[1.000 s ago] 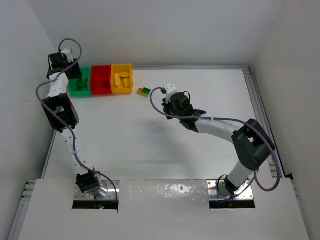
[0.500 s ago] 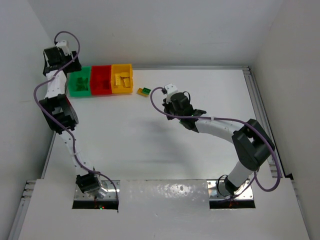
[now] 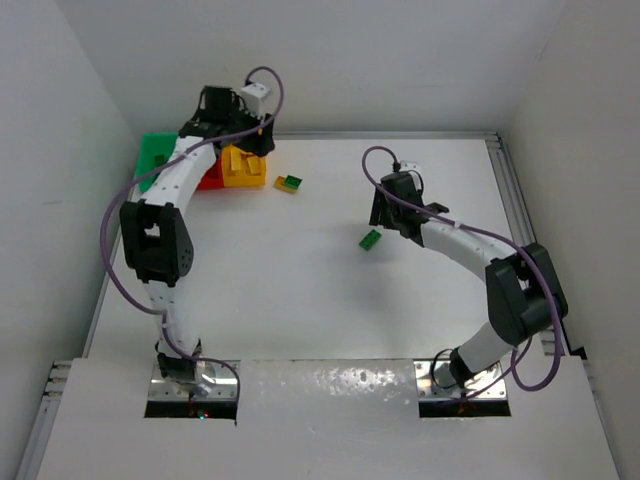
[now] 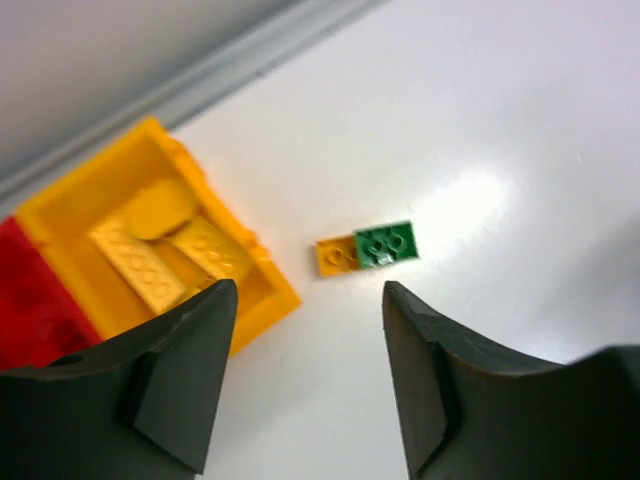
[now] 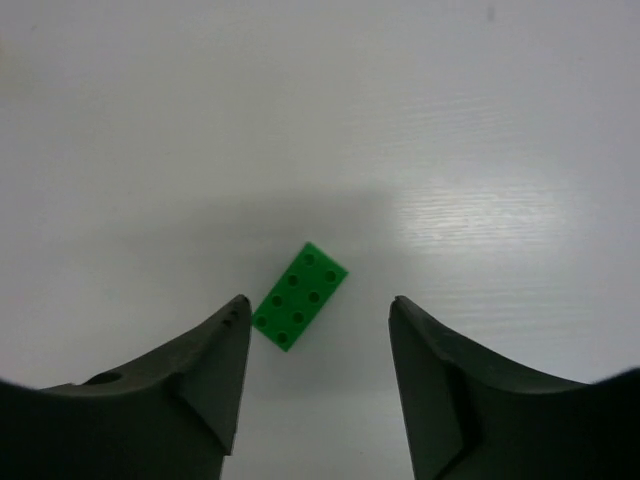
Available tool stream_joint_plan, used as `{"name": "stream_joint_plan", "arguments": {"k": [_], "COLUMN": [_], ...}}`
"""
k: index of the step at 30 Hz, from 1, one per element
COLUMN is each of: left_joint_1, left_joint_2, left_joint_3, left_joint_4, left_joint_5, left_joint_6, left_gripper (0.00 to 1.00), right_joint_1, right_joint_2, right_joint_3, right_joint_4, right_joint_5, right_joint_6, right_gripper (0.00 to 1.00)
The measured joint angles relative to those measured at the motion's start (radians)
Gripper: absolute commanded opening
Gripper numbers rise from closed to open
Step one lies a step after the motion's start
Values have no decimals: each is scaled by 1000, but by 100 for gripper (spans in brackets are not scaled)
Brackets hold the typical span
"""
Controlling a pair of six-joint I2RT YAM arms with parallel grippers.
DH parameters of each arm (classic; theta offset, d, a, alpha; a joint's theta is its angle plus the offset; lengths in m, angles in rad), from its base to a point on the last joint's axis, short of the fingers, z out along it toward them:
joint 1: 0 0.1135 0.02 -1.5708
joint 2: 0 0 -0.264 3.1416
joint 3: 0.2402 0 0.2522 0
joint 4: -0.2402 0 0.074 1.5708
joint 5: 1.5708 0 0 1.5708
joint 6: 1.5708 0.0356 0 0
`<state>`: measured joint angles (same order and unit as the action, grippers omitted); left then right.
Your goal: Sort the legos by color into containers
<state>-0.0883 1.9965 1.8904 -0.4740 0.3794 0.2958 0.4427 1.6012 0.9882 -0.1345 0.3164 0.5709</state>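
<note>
Studded plastic: a flat green lego plate [image 5: 300, 297], two rows of four studs, lies on the smooth white table [image 5: 500, 150] under the spread, empty right gripper [image 5: 320, 305], long axis diagonal in the wrist view. The left gripper [image 4: 307, 290], likewise spread and empty, hangs over a yellow-and-green joined brick [image 4: 368, 248] lying crosswise near the glossy yellow bin [image 4: 255, 262].

Three bins joined in a row at the far left: green bin [image 3: 152, 160], red bin [image 3: 211, 182], yellow bin [image 4: 257, 277]. The yellow one has a few yellow bricks [image 4: 135, 262] lying flat inside. Just beside it, a small yellow brick [image 4: 338, 256] sits with a small green brick [image 4: 387, 243] stacked on one end. Well apart, near mid-table, a flat green eight-stud plate [image 5: 300, 297] lies alone, studs up, angled.
</note>
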Motion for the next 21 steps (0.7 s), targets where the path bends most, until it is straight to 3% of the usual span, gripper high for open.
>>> {"name": "stream_joint_plan", "arguments": {"k": [7,12,21], "left_joint_1": [-183,-259,-256], "left_joint_2": [84,285,366], "left_joint_3": [5,193,203], "left_joint_4": [-80,-143,-152], "left_joint_5": [-172,-293,-393], "left_joint_6": [95,98,122], "left_gripper": [76,85,76], "right_joint_1": [10,11,11], "right_joint_2": [-13,-25,-59], "right_joint_3": [0,-6,-51], "right_joint_4": [-87,-95,-92], "right_joint_5": [101,111,111], "right_joint_6": [86,92,86], "right_gripper": [67,67,67]}}
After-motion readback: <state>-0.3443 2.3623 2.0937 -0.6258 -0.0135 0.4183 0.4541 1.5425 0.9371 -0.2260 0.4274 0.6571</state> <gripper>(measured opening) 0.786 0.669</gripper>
